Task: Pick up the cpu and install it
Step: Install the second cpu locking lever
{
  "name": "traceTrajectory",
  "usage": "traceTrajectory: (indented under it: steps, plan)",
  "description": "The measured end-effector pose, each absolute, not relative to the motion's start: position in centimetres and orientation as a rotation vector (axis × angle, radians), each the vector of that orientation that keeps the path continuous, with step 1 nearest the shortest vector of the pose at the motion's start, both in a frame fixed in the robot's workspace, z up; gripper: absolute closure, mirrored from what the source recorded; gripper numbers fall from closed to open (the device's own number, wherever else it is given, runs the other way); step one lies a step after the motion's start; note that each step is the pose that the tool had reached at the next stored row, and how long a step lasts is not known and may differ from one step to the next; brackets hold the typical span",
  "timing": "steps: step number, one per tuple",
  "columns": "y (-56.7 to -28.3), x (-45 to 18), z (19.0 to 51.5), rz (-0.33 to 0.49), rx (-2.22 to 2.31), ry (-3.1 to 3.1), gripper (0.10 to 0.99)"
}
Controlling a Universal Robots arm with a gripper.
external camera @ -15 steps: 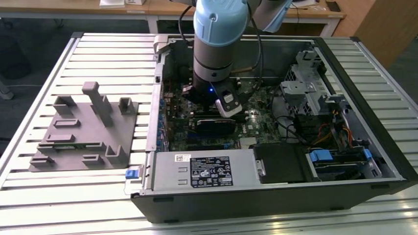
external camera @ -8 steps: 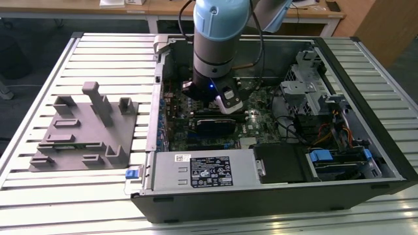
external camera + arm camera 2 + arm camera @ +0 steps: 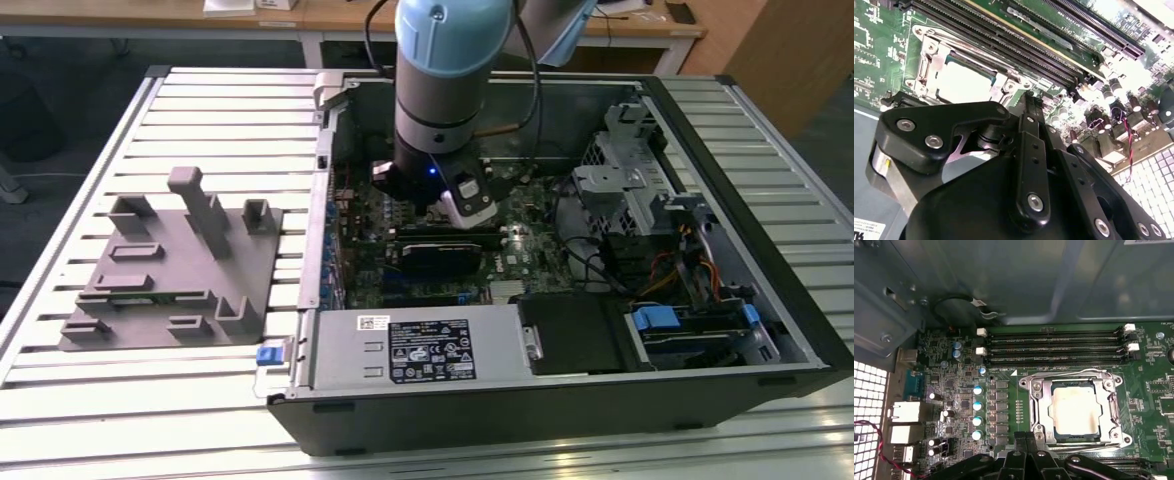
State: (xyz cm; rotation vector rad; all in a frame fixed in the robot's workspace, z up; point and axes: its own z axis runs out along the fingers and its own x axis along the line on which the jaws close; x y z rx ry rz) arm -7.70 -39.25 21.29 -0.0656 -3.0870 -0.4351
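I see cpu (image 3: 1075,411) seated in socket (image 3: 1036,412) on motherboard (image 3: 954,390), gripper (image 3: 1025,440) fingers pressed together, holding nothing, just above socket edge, inside case (image 3: 747,250) on tabletop (image 3: 80,200).

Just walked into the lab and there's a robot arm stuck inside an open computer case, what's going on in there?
The arm has its pincer down over the motherboard inside the open computer case. The cpu lies flat inside the socket frame, beside the memory slots. The pincer sits just off the socket's edge, holding nothing, its fingers together.
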Motion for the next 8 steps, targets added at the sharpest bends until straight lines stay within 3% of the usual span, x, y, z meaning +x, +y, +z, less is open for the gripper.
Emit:
traceTrajectory:
  steps: [8]
  plan:
    - [-39.25,-7.7,22.34,-0.442,-0.066,-3.086,0.98]
